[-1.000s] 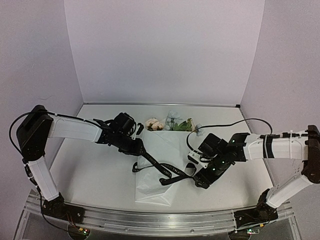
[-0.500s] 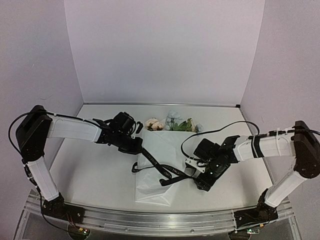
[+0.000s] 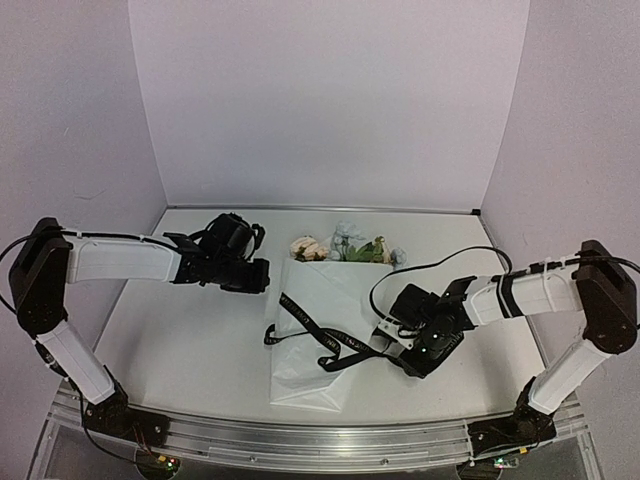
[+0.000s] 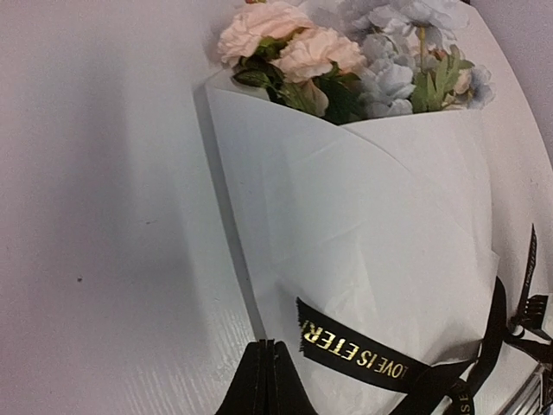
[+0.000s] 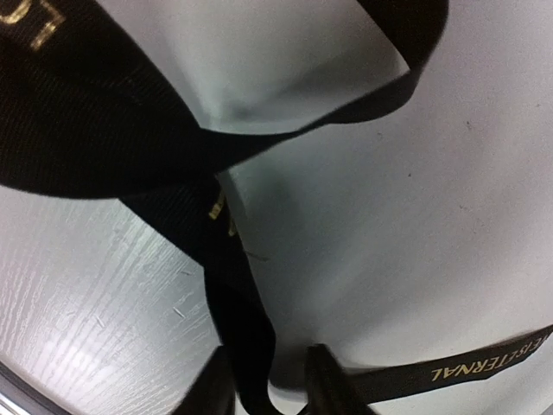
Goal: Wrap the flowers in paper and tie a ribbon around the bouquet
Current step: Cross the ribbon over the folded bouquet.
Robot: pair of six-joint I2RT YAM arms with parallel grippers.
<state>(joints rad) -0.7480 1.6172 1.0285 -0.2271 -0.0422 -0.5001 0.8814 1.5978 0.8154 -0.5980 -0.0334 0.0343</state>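
Note:
The bouquet lies on the table: peach and pale blue flowers [image 3: 340, 247] [image 4: 294, 43] stick out of a white paper [image 3: 330, 285] [image 4: 346, 216] cone. A black ribbon [image 3: 310, 325] [image 4: 354, 353] with gold lettering crosses the cone, and its loose end rests on the paper. My left gripper [image 3: 262, 277] [image 4: 268, 343] is shut and holds nothing, just left of that end. My right gripper [image 3: 408, 360] [image 5: 268, 367] is at the cone's lower right. Its jaws stand narrowly apart, and a ribbon [image 5: 242, 320] strand runs between them against the left finger.
The right arm's black cable [image 3: 440, 262] loops above the table behind its wrist. A metal rail [image 3: 320, 440] runs along the near edge. Lilac walls close in the back and both sides. Bare tabletop [image 3: 190, 340] lies left of the bouquet.
My left gripper has drawn back to the left, away from the ribbon end, which stays on the paper. The right gripper's jaws have narrowed around the ribbon strand.

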